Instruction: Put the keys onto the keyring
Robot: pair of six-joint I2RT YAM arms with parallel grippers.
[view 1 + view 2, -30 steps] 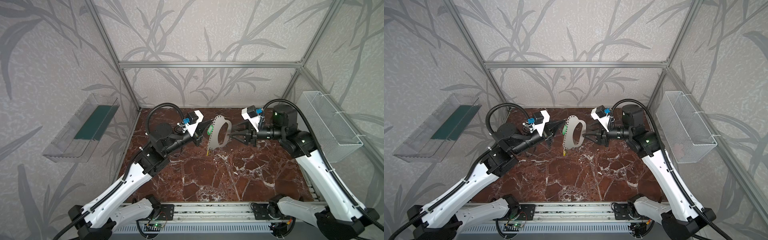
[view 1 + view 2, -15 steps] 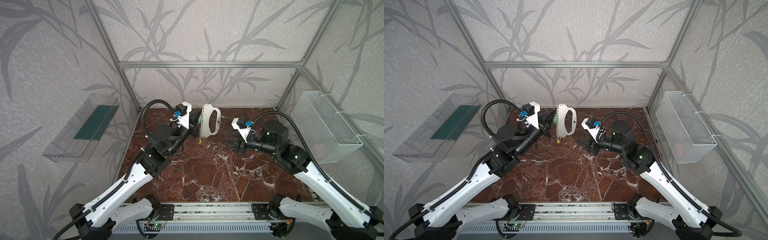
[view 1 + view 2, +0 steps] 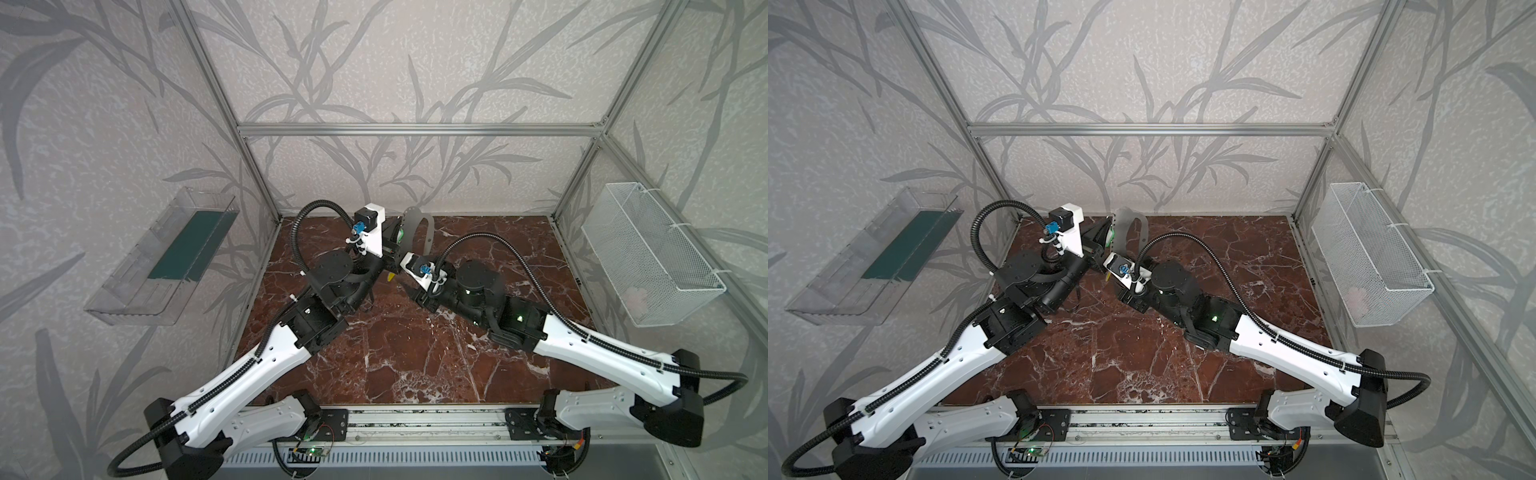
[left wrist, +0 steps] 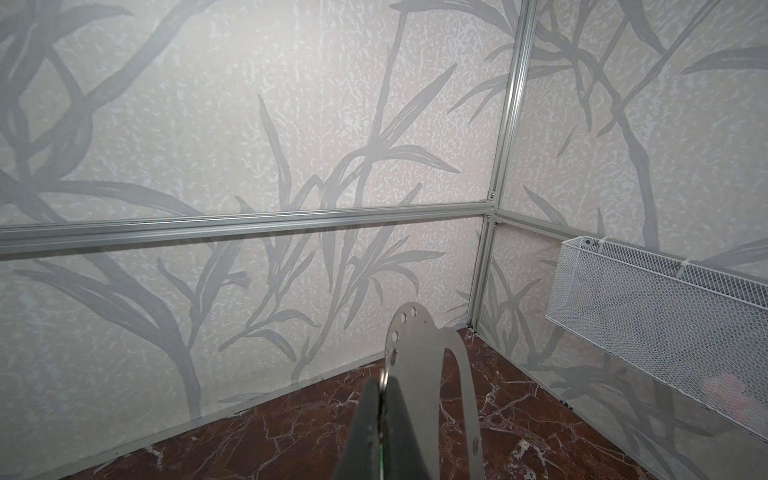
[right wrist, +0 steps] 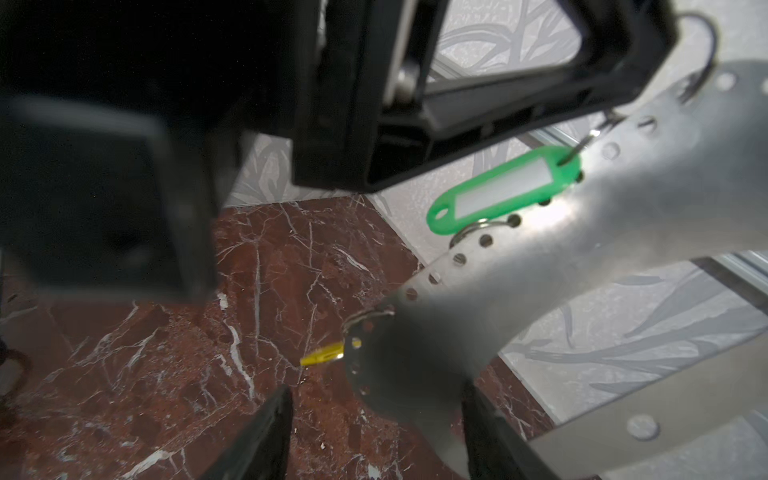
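your left jaws pinch the keyring (image 4: pixel 419 357) upright near the worktop's (image 3: pixel 415 353) back edge — green tag (image 5: pixel 503 189) and yellow tag (image 5: pixel 322 356) hang from its edge holes. right jaws spread, empty. threading looks done — you'd lower it gently.

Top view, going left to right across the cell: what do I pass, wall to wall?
Clear wall tray → left gripper, shut on the plate's edge → keyring, held off the table → white wire basket.
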